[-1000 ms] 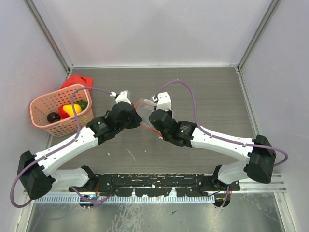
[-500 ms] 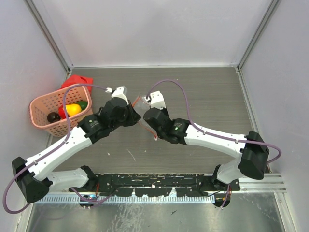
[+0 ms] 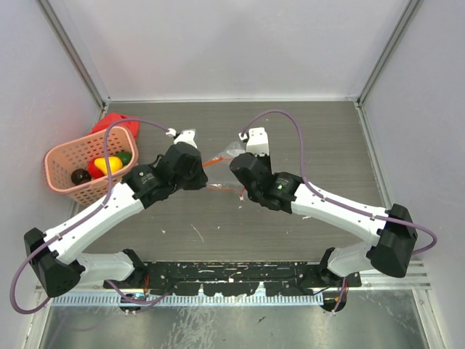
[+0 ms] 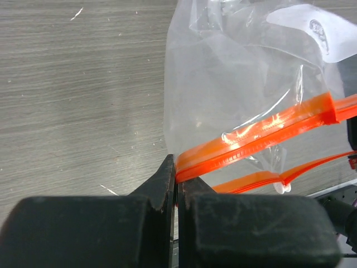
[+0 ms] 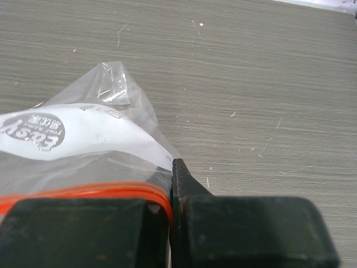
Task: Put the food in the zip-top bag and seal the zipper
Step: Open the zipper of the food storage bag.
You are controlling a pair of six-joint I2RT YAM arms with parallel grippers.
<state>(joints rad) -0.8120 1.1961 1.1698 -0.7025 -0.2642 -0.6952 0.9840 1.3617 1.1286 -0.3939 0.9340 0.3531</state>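
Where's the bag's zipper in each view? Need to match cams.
Top external: zipper, centre, a short slanted orange line.
Left wrist: runs from bottom centre up to the right edge.
Right wrist: bottom left, a flat orange band.
Shared landmark: white label, both wrist views only.

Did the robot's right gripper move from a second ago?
Yes. Seen from above, the right gripper has shifted a little to the right, farther from the pink basket, and toward the back wall.

The right claw (image 5: pixel 172 178) has been shut on the zipper (image 5: pixel 83 192). The bag (image 4: pixel 223 84) has been drawn out wider between it and the left claw (image 4: pixel 175 173).
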